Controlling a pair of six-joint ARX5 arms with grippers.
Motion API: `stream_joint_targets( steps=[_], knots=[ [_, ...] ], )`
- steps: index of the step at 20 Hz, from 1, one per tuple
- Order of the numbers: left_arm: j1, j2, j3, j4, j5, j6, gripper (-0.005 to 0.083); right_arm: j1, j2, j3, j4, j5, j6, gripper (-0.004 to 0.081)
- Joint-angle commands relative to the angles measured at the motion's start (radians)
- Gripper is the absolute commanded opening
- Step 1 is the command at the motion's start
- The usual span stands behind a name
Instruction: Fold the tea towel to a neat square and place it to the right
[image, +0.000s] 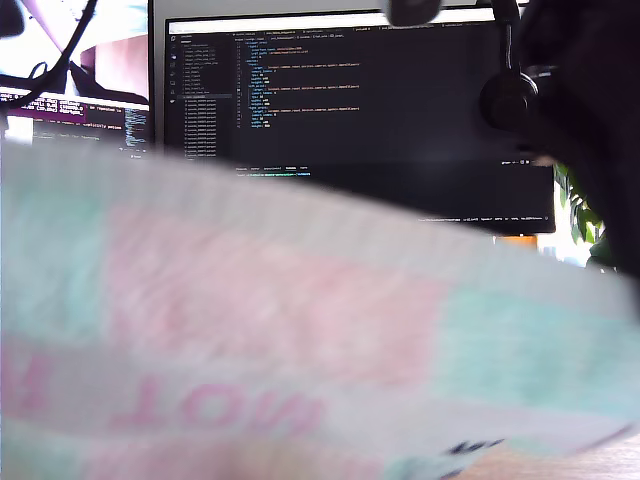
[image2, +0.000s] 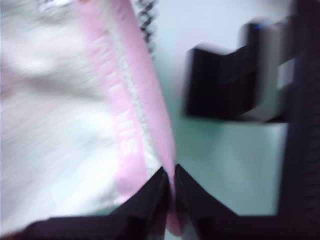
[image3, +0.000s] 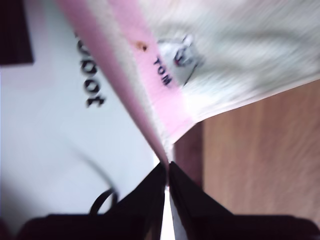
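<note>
Hanging between both pincers, the tea towel (image: 300, 330) is being held lifted above the table (image3: 260, 165), its pink edge pinched in the closed first pincer (image2: 170, 175) and closed second pincer (image3: 166, 167)

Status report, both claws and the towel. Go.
First claw shut on towel edge. Second claw shut on towel edge. Towel lifted, fills exterior view, blurred. No obstruction seen.

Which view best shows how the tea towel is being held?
The second wrist view: my second hand is pinched shut on the tea towel at its pink edge, wood beneath. The first wrist view shows my first hand clamping a pink band too, but blurrier. The exterior view shows only blurred cloth filling the foreground, no hands.
</note>
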Motion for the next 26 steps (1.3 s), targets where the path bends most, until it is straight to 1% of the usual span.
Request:
stream_joint_targets(
  steps=[1, 4, 6, 8, 10, 13, 15, 18, 23, 26],
  knots=[
    [0.034, -0.009, -0.006, -0.064, -0.04, 0.024, -0.0022, -0.031, 0.006, 0.016, 0.01, 0.051, 0.0, -0.0012],
    [0.1, -0.009, -0.006, -0.085, -0.105, 0.039, -0.0022, -0.064, 0.006, 0.055, 0.097, 0.105, 0.001, -0.0012],
    [0.153, -0.009, -0.006, -0.088, -0.156, 0.058, -0.0022, -0.093, 0.007, 0.068, 0.167, 0.108, 0.0, -0.0012],
    [0.216, -0.009, -0.006, -0.086, -0.18, 0.085, -0.0022, -0.119, 0.019, 0.069, 0.231, 0.108, 0.0, -0.0012],
    [0.271, -0.009, -0.006, -0.08, -0.201, 0.107, -0.0022, -0.135, 0.051, 0.069, 0.288, 0.109, -0.008, -0.0012],
    [0.359, -0.009, -0.006, -0.047, -0.264, 0.141, -0.0022, -0.156, 0.122, 0.079, 0.397, 0.113, -0.027, -0.0012],
    [0.418, -0.009, -0.006, -0.014, -0.311, 0.158, -0.0022, -0.172, 0.185, 0.103, 0.46, 0.113, -0.034, -0.0012],
    [0.507, -0.009, -0.006, 0.07, -0.364, 0.195, -0.0022, -0.202, 0.274, 0.169, 0.52, 0.114, -0.059, -0.0012],
    [0.633, -0.008, -0.006, 0.218, -0.376, 0.239, -0.0022, -0.242, 0.377, 0.323, 0.567, 0.109, -0.069, -0.0012],
    [0.7, -0.008, -0.006, 0.274, -0.376, 0.286, -0.0022, -0.245, 0.449, 0.387, 0.58, 0.103, -0.083, -0.0012]
  ],
)
